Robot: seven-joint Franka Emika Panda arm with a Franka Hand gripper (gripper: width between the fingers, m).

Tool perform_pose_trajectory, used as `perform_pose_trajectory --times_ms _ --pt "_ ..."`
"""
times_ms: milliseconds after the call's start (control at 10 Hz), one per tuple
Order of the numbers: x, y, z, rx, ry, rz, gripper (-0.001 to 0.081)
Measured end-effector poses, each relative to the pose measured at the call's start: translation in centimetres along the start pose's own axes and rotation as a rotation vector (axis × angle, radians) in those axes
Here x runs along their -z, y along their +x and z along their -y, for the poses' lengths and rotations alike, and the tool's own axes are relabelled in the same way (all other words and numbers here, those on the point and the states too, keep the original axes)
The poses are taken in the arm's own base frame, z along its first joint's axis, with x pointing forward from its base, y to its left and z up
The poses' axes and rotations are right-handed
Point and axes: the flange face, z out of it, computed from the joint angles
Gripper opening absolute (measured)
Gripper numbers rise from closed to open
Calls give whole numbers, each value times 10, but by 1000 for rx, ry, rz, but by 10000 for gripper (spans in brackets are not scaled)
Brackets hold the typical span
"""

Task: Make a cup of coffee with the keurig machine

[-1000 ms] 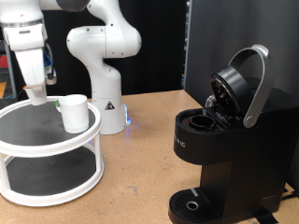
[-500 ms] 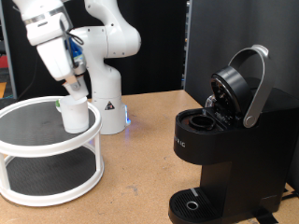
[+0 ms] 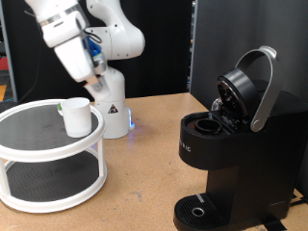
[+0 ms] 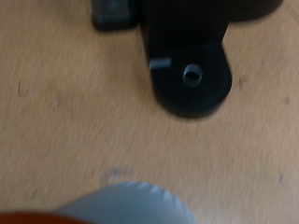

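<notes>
The white cup stands on the top tier of a white round stand at the exterior view's left. The black keurig machine is at the right, its silver handle raised and its lid open over the empty pod chamber. My gripper hangs above and just right of the cup, in front of the arm's base. In the wrist view a blurred pale pod with a brown edge sits close between the fingers, and the machine's dark base lies beyond it.
The white arm base stands behind the stand. A small green thing lies behind the cup. The stand's lower tier is dark mesh. The wooden table stretches between the stand and the machine.
My gripper has swung from over the stand's left side, past the cup, to the right towards the machine, carrying the small pod. The cup and the machine have not moved.
</notes>
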Motion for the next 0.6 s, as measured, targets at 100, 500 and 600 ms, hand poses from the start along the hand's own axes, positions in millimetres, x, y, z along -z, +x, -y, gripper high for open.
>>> perform_pose_trajectory --times_ms 100,500,600 --pt "-5 13 7 3 13 -17 436" --pt "-21 62 19 -66 -41 -3 436" --pt "-22 60 19 -59 -36 -1 436"
